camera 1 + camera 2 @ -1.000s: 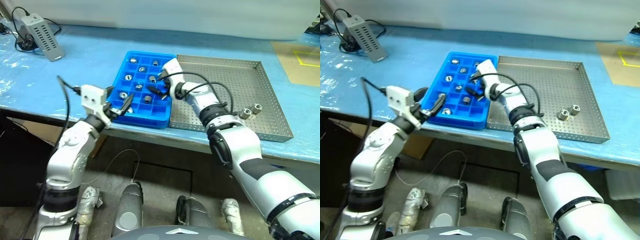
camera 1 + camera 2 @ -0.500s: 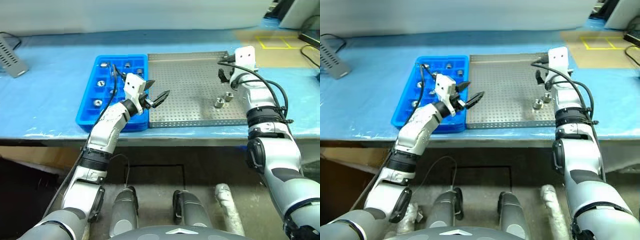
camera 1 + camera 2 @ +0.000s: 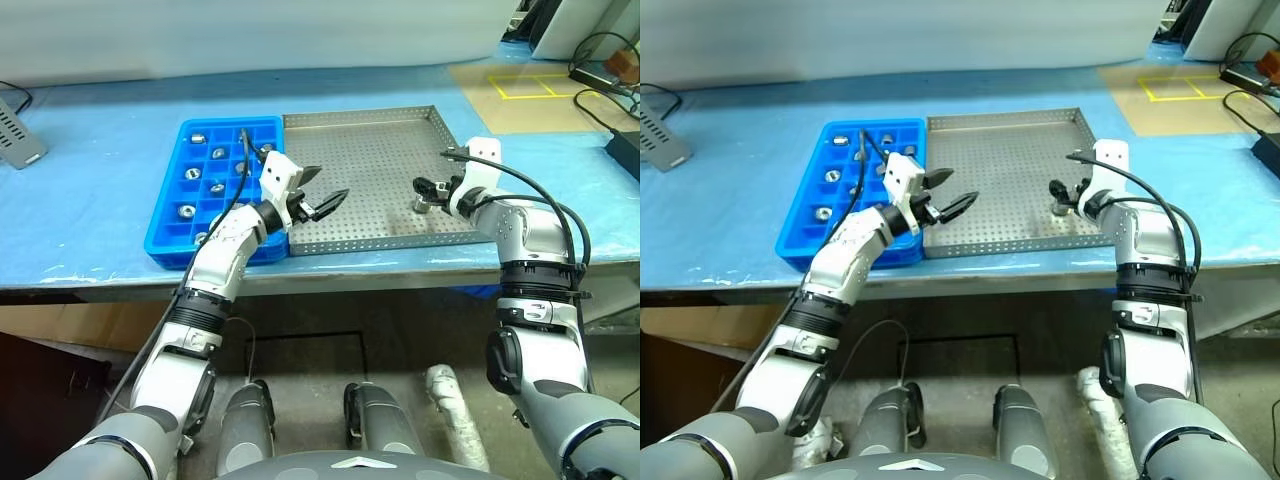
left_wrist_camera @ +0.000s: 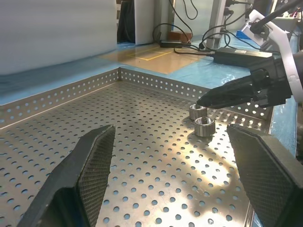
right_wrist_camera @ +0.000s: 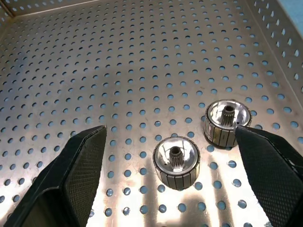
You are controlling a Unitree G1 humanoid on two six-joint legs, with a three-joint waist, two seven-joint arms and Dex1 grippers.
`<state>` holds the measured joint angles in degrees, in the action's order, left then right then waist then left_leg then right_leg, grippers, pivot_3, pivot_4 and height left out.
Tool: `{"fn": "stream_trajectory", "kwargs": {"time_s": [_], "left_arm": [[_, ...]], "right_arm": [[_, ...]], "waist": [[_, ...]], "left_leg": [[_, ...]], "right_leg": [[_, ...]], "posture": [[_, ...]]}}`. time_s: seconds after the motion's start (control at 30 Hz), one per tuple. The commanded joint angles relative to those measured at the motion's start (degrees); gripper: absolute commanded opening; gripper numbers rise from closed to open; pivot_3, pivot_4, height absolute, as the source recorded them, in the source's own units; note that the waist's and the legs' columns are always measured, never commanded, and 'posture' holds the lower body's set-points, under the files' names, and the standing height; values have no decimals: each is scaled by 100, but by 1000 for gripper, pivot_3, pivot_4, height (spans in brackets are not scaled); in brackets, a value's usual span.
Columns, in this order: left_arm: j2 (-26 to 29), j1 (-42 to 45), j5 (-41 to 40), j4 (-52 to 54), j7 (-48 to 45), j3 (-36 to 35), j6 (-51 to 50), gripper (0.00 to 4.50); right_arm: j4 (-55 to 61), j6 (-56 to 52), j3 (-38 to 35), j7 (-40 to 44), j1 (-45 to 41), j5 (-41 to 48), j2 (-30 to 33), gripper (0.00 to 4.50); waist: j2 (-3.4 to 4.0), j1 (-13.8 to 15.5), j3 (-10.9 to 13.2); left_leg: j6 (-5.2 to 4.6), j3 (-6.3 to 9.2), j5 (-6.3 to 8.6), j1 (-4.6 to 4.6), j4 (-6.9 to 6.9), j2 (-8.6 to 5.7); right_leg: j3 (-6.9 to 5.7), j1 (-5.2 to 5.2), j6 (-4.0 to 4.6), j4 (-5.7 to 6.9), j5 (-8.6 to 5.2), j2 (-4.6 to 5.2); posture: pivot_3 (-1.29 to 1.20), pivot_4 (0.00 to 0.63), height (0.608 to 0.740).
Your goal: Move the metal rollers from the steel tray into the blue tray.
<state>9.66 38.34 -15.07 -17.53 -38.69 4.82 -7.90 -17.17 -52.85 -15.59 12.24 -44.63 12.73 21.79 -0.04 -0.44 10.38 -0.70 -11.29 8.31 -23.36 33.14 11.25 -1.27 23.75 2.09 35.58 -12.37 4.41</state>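
Your right gripper [image 5: 165,156] is spread wide and has hold of nothing; its two black fingers [image 5: 66,175] stand either side of the two metal rollers [image 5: 176,161] left on the steel tray [image 3: 370,150]. Both rollers lie bare on the perforated floor with nothing between them and your fingers. One sits about midway in the gap, the other [image 5: 226,122] just beside it, close to the far finger and not touching its neighbour. They rest near the tray's right rim, toward the front corner.

Your left gripper [image 3: 318,191] is also spread well apart and empty. It hangs over the seam where the blue tray [image 3: 170,215] meets the steel tray, pointing across the perforated floor toward the right gripper. From its wrist camera you see both rollers [image 4: 202,119] far ahead, with one finger of the right gripper [image 4: 236,93] reaching in right above them. The two grippers are well apart.

Each roller is a short, shiny grey cylinder standing on end, with a ribbed side wall, a polished hollow top and a small toothed stub standing up in its centre.

The blue tray lies flush against the steel tray's left rim. Several of its square compartments already hold a roller [image 3: 187,211] each. Both trays sit on a table [image 3: 90,210] covered in blue sheeting. A grey perforated box [image 3: 17,142] lies at the table's far left, and a tan mat with yellow tape lines [image 3: 520,85] at the far right with black cables [image 3: 605,70] beside it.
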Motion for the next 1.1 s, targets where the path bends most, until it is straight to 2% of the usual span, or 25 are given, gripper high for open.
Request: {"fn": "stream_trajectory", "kwargs": {"time_s": [0.03, 0.37, 0.5, 0.63, 0.67, 0.83, 1.1], "left_arm": [[31, 55, 11, 203, -7, -70, 73, 4009], [122, -17, 37, 323, 65, -144, 40, 4009], [158, -54, 31, 417, 125, -197, 17, 4009], [230, -143, 40, 534, 184, -223, -30, 4009], [252, -167, 38, 576, 206, -237, -45, 4009], [450, -369, 62, 907, 411, -397, -138, 4009], [852, -1106, -54, 2086, 956, -957, -547, 4009]], "right_arm": [[-86, 142, -131, -124, -39, 62, -31, 4447], [-1144, 785, 209, -51, -344, -78, -252, 4447], [-1530, 1157, 409, 68, -496, -188, -265, 3231], [-1580, 1446, 681, 278, -528, -319, -264, 1822], [-1522, 1529, 787, 384, -520, -350, -281, 1647], [-1180, 1744, 1081, 1119, -687, -94, -674, 1645], [-1729, 2299, 1139, 1952, -1491, 215, -1363, 1645]], "waist": [[0, 1, 0], [0, -5, 0], [0, 21, 0], [0, 33, 0], [0, 33, 0], [0, 24, 0], [1, 250, 2]], "left_leg": [[1, -3, -1, 0, -1, 1], [-1, -23, 0, -5, -12, 10], [0, -25, 1, -5, -12, 11], [1, -26, 1, -8, -13, 13], [1, -26, 1, -8, -13, 13], [-3, -24, 3, -13, -19, 23], [5, -7, -1, -19, -40, 32]], "right_leg": [[1, 1, 0, -1, 0, 0], [3, 19, 0, -8, 0, -2], [2, 19, 1, -7, 0, -2], [2, 21, 1, -8, 0, -2], [2, 21, 1, -9, 0, -2], [2, 34, 1, -7, 1, -6], [-1, 53, 7, -5, -2, -10]], "posture": [[-308, 150, 740], [-278, 150, 740], [-259, 150, 740], [-232, 150, 740], [-222, 150, 740], [-129, 150, 740], [72, 150, 740]]}}
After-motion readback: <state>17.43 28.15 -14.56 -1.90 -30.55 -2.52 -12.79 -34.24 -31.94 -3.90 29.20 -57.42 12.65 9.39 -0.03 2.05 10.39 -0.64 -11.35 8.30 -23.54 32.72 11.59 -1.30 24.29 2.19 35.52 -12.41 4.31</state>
